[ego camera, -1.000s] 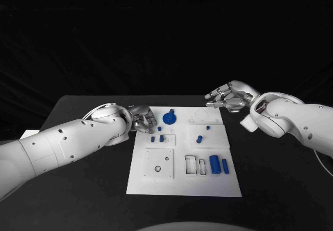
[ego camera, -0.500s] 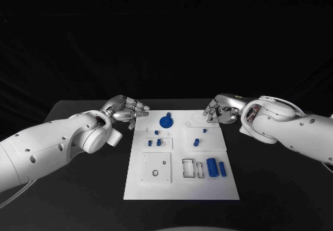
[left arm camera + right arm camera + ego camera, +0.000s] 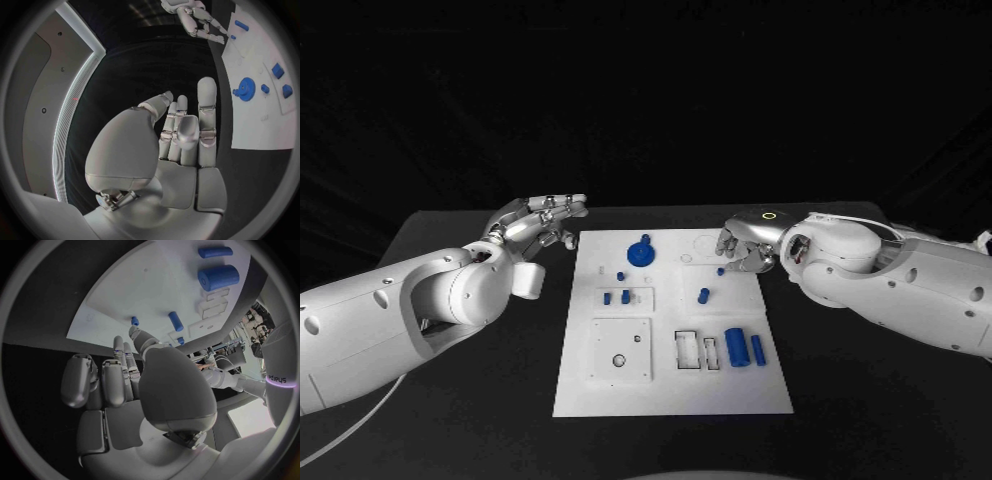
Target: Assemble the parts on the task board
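The white task board point(image 3: 672, 395) is seen lying in the middle of the black table point(image 3: 877, 400), flanked by the robot's two hands. The left hand point(image 3: 535, 221) is held just off the board's far left corner, above the table; its fingers point(image 3: 207, 107) are stretched out side by side and nothing is grasped. The right hand point(image 3: 741, 243) is poised over the board's far right corner, fingers point(image 3: 78, 379) curled partway inward, with no part seen between them. On the board, a blue gear point(image 3: 642, 251) is placed near the far edge, small blue pegs point(image 3: 616, 297) are set in the middle rows, and two blue cylinders point(image 3: 746, 348) are laid side by side near the right edge, beside narrow rectangular slots point(image 3: 692, 349). A square panel point(image 3: 622, 349) is seen at the near left.
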Robot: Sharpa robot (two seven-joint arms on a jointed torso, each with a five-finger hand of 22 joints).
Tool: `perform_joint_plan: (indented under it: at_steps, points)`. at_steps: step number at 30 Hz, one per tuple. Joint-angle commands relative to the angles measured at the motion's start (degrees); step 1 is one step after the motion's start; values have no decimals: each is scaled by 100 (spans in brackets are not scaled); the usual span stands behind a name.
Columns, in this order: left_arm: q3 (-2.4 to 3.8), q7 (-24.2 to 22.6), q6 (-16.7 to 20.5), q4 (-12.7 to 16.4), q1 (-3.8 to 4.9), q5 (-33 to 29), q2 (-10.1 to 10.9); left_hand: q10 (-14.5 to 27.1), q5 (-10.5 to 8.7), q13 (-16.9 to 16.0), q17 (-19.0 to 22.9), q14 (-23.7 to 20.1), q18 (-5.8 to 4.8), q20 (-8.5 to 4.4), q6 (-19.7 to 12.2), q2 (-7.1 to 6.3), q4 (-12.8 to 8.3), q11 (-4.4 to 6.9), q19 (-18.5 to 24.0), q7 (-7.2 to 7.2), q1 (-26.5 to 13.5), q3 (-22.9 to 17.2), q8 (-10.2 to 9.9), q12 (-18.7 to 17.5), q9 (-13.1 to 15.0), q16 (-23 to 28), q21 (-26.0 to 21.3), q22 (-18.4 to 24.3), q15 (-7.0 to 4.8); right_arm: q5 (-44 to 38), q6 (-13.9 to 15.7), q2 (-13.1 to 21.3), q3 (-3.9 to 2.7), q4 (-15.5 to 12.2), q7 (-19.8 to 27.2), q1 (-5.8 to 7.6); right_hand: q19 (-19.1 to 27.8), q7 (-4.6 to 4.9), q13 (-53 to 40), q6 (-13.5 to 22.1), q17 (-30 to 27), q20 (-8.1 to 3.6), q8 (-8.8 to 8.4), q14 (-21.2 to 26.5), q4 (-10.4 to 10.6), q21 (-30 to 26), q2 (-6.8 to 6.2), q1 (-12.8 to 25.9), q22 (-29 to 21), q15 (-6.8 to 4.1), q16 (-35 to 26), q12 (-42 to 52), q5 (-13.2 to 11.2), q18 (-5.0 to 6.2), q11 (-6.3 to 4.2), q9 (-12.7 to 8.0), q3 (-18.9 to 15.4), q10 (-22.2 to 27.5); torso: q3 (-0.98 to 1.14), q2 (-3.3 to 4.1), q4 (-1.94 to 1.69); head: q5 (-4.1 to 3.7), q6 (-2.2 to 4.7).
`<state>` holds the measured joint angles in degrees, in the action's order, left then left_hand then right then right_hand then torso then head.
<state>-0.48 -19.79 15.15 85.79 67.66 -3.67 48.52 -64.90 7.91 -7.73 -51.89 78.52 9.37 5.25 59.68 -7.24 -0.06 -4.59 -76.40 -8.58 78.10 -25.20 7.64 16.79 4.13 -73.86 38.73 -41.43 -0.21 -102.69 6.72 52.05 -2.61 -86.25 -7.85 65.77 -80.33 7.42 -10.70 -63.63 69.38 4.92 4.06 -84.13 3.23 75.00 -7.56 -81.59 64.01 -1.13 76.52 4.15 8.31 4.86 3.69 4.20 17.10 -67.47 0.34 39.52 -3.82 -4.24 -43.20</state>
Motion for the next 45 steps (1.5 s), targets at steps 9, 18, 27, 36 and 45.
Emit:
perform_joint_plan:
  at_steps: [9,18,27,36,45]
  points:
    - [0,-353,9,149,-3,-510,62,47,8,-14,27,-44,78,1,0,9,6,1,69,-39,-69,28,28,47,-11,23,-60,33,-5,-453,-347,-160,6,53,-59,-154,-27,-31,174,-47,-16,1,-27,-241,-16,-33,-48,-4,-6,0,-2,-40,-6,33,-13,-2,199,9,11,3,-11,14,-37]
    - [0,-348,18,159,-3,-514,79,55,10,-17,37,-50,80,2,-3,8,1,2,76,-40,-65,30,28,58,-12,28,-73,44,-4,-454,-427,-228,8,93,-22,-198,-41,-36,344,-118,-9,0,-17,-247,-46,-23,-8,-4,13,-3,14,-27,-146,28,-17,8,445,-87,17,1,4,39,-51]
    - [0,-324,25,163,-3,-514,89,63,11,-19,44,-54,82,3,-5,8,-4,1,81,-41,-59,29,28,67,-13,30,-86,54,-4,-501,-606,-254,9,113,-53,-222,-66,-55,440,-329,34,-8,38,-258,-115,9,105,-27,62,-16,58,16,-350,20,-45,52,752,-341,17,6,2,34,-67]
    - [0,-304,40,162,-3,-514,95,82,15,-23,53,-59,83,4,-12,12,-17,-1,85,-44,-43,25,28,85,-15,33,-94,59,-3,-710,-591,-277,9,94,-135,-240,-96,-68,488,-503,108,-48,70,-269,-286,61,300,-110,140,-50,123,-1,-547,6,-82,112,1110,-567,16,2,1,19,-92]
    - [-1,-276,59,155,-4,-514,94,118,19,-28,81,-71,89,5,-24,13,-39,-6,95,-49,-20,16,27,109,-19,43,-130,89,-1,-756,-219,-265,8,10,-210,-248,-103,-63,516,-513,119,-50,58,-268,-294,74,284,-26,158,-49,136,-29,-551,2,-74,126,1174,-591,15,-3,2,14,-86]
